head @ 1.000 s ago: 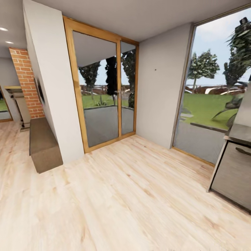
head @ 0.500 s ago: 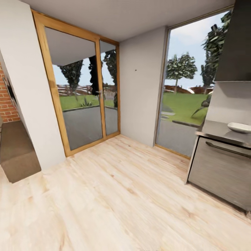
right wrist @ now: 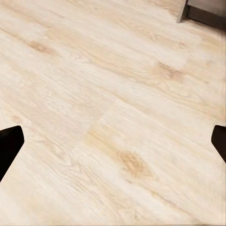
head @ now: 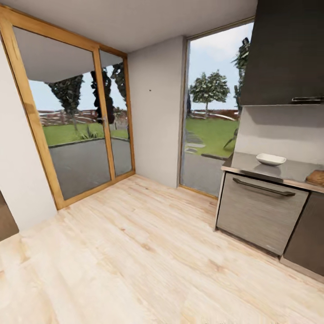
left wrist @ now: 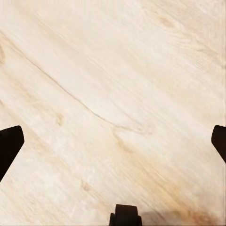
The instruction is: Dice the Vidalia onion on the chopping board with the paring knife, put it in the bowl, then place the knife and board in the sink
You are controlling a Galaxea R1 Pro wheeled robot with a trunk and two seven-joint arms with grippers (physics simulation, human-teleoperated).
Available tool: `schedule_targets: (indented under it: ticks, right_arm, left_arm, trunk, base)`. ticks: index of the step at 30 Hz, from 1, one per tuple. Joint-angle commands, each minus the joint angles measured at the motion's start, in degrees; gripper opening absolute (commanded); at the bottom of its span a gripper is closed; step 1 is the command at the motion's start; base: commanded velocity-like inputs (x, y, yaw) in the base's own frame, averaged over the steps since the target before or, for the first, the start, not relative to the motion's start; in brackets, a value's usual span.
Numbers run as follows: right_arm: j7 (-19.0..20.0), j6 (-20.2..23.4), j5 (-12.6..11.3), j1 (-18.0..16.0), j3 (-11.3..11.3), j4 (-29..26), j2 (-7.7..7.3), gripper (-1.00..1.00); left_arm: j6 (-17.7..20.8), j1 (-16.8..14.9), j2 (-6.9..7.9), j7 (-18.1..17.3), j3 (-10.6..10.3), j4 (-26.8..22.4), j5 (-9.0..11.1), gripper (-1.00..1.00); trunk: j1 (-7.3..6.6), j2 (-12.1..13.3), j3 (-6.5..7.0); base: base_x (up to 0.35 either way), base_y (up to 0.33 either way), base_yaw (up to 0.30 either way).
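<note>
Bowl [head: 271, 159]: white, shallow, squarish; it sat on the counter [head: 252, 165], well apart from the glazed door, with nothing visible inside it.
Counter: grey, slightly reflective top at the head view's right side, above a grey drawer front [head: 258, 211] with a long dark handle [head: 263, 187].
Chopping board [head: 316, 177]: a brown rounded edge lay on the counter beyond the bowl, cut off by the picture's border; identity not certain.
Wall cabinet [head: 288, 54]: dark, mounted above the counter.
Glazed door [head: 67, 121]: wood-framed, two panes, far from the counter across the floor; lawn and trees showed through it.
Window [head: 209, 117]: tall pane just beside the counter's near end, garden visible outside.
Floor [head: 135, 252]: pale wooden planks, spanning from the door to the counter's base.
Left gripper [left wrist: 113, 141]: fingers [left wrist: 9, 146] spread wide, dark tips at opposite borders of the left wrist view, holding nothing, above bare floor.
Right gripper [right wrist: 113, 141]: fingers [right wrist: 9, 143] likewise spread and empty, above floor planks near a dark cabinet base [right wrist: 205, 12].
</note>
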Motion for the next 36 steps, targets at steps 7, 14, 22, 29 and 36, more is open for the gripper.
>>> schedule_targets:
  ticks: [7, 14, 22, 29, 36]
  right_arm:
    - [-0.02, -0.14, 0.01, -0.02, 0.00, 0.02, 0.03, 1.00]
    - [-0.02, -0.15, -0.02, -0.02, 0.00, 0.02, -0.01, 1.00]
    - [-0.02, -0.14, 0.00, -0.02, 0.00, 0.02, 0.03, 1.00]
    - [-0.02, -0.11, -0.01, -0.02, 0.00, 0.02, 0.03, 1.00]
    - [-0.02, -0.12, 0.00, -0.02, 0.00, 0.02, 0.04, 1.00]
  left_arm:
    - [-0.14, 0.00, 0.00, 0.01, 0.03, 0.00, 0.22, 1.00]
    - [-0.14, 0.00, 0.00, 0.01, 0.03, -0.06, 0.22, 1.00]
    - [-0.14, 0.00, 0.00, 0.01, 0.03, -0.06, 0.22, 1.00]
    - [-0.14, 0.00, 0.00, 0.01, 0.03, -0.01, 0.22, 1.00]
    - [-0.14, 0.00, 0.00, 0.01, 0.03, 0.02, 0.25, 1.00]
  trunk:
    - [0.00, -0.03, -0.05]
    - [0.00, -0.03, -0.05]
    - [0.00, -0.03, -0.05]
    - [0.00, -0.03, -0.05]
    - [0.00, -0.03, -0.05]
  base:
    - [0.000, -0.236, -0.243]
    - [0.000, -0.235, -0.243]
    - [0.000, -0.185, -0.243]
    - [0.000, -0.017, -0.243]
    - [0.000, -0.001, -0.242]
